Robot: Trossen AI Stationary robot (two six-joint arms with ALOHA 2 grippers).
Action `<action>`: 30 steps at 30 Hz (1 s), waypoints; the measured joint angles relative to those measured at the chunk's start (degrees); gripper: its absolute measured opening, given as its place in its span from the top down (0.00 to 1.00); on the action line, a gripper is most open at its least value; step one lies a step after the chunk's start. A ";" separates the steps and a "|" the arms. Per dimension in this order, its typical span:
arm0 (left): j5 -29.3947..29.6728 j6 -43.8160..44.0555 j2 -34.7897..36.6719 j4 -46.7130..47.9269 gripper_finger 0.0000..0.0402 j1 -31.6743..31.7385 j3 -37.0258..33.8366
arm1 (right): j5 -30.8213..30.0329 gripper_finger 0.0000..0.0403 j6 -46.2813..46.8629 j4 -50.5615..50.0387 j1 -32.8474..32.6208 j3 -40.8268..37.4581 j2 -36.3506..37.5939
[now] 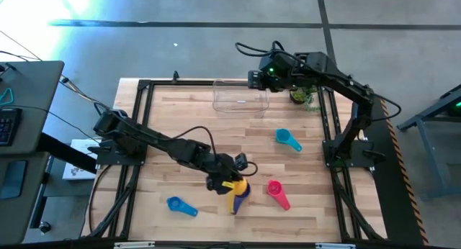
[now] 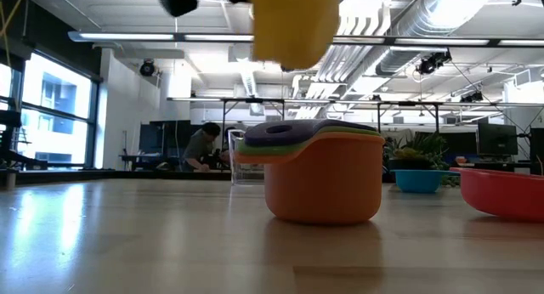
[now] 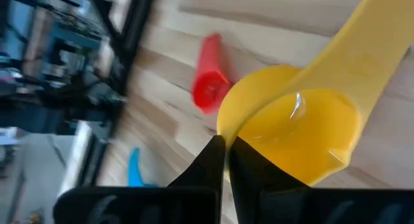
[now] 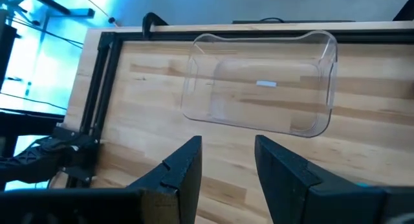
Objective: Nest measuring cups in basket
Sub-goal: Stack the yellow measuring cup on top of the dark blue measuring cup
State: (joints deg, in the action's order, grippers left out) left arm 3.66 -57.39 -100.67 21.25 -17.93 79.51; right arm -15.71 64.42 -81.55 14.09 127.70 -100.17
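Left gripper (image 1: 229,181): we see it pinching the yellow cup (image 3: 304,130) above the nested stack (image 2: 321,171).
Right gripper (image 4: 226,160): fingers apart, over the basket (image 4: 259,81).
Basket: at the table's far edge.

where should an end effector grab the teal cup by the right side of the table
Probably by its handle. The teal cup lies alone on bare wood, bowl toward the far side, flat handle pointing toward the near right. Coming straight down from above with the fingers across the handle's width looks simplest; nothing crowds it. The right end effector, open over the basket, is the nearer one.
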 joint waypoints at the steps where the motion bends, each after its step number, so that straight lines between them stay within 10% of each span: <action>1: -0.37 -0.12 -0.46 0.04 0.99 0.01 -0.05 | 0.09 0.67 -0.15 -0.06 0.00 0.00 -0.06; 30: -0.81 -4.37 -7.38 -1.09 0.96 0.30 -0.03 | 2.24 0.67 -0.44 -0.49 0.00 0.00 -0.41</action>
State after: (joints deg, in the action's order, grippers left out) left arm 2.85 -61.76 -108.05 20.16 -17.63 79.48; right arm -13.47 63.98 -82.04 14.09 127.70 -100.57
